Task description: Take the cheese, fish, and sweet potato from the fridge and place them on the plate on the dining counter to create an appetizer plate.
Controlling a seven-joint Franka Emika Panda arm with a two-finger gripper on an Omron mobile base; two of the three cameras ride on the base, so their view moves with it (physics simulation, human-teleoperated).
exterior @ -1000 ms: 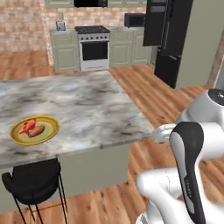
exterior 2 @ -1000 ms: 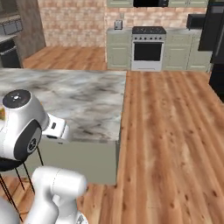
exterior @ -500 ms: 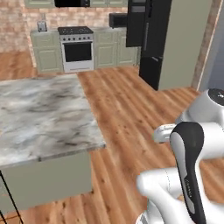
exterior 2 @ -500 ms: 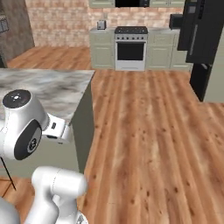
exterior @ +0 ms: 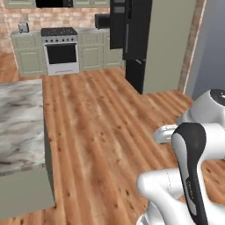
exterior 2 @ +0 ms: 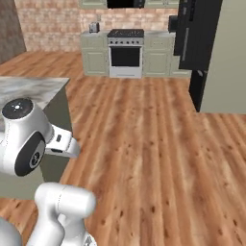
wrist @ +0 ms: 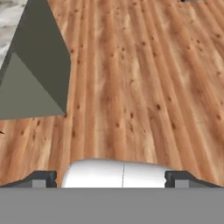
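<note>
Jaws wide, empty, fridge (exterior: 132,39) well apart

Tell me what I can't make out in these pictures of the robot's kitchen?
- The dining counter: cut off by the left edge of the left base view, so whatever sits farther along its top is out of frame.
- The fridge: in both base views, whether its black doors are open or what is inside cannot be told.
- The gripper: the hand view's bottom edge crops all but its tips, set wide apart.
</note>
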